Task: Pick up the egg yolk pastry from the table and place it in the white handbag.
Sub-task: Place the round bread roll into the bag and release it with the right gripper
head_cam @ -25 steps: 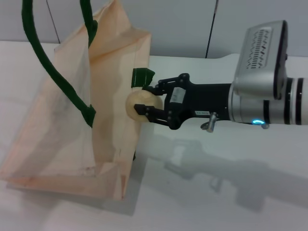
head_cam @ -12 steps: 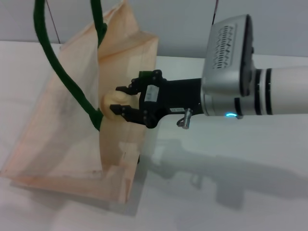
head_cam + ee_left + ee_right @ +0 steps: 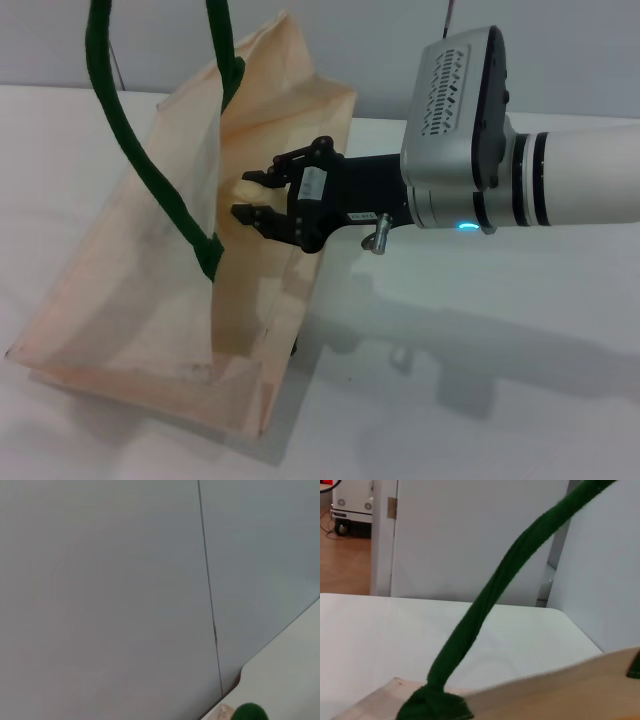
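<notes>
The white handbag [image 3: 140, 290] stands on the table [image 3: 500, 400] with its mouth held wide and its dark green rope handles [image 3: 125, 125] pulled up out of the head view. My right gripper [image 3: 252, 193] reaches in from the right, its black fingers [image 3: 262, 174] inside the bag's mouth with the pastry between them. The egg yolk pastry is partly visible. The right wrist view shows one green handle [image 3: 485, 615] and the bag's top edge [image 3: 545, 692]. The left wrist view shows a bit of green handle [image 3: 248, 713]. My left gripper is out of view.
The right arm's silver wrist housing [image 3: 455, 130] and white forearm [image 3: 580, 180] stretch across the table's right half. A grey wall with a panel seam [image 3: 207, 590] lies behind the table. White tabletop [image 3: 395, 630] runs beyond the bag.
My right gripper moved left from the bag's outer edge into its mouth. It held the pastry earlier; now its fingers still hold it and the pastry is only partly seen. The bag shifted slightly right.
</notes>
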You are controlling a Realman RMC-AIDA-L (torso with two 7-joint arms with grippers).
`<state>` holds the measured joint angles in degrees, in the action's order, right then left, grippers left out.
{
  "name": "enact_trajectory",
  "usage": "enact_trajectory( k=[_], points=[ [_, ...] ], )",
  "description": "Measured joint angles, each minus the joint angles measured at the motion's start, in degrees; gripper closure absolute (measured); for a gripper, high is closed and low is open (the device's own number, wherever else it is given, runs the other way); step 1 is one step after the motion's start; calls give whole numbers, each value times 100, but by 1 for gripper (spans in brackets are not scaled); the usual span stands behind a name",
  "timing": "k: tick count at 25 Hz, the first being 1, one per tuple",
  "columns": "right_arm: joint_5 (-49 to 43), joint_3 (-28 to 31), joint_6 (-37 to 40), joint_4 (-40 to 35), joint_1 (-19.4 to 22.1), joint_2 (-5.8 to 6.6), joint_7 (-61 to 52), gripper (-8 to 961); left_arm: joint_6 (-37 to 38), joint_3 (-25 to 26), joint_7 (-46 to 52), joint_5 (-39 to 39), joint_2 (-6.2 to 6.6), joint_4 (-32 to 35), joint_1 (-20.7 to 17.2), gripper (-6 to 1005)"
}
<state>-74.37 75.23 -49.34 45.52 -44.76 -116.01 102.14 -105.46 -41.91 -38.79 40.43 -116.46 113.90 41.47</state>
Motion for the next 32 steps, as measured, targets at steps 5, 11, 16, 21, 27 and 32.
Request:
enact_trajectory(
  k=[5,11,16,21,27,32],
  points=[
    [-17,-18,10,-43,-6,0,47,622,0,-1,23,1,0,0,-10,877],
    [96,25,64,-186,-60,0,36,631,-5,-1,36,1,0,6,-32,876],
    [161,36,99,-239,-62,0,65,609,-16,-1,39,1,0,9,-34,875],
    [168,43,151,-243,-72,0,51,530,-27,-1,39,0,0,9,-34,873],
    [268,12,105,-227,-79,0,40,388,-27,-1,38,-28,0,9,-34,872],
    [310,136,96,-206,-39,26,16,288,-32,22,24,-55,6,9,-60,871]
  ],
)
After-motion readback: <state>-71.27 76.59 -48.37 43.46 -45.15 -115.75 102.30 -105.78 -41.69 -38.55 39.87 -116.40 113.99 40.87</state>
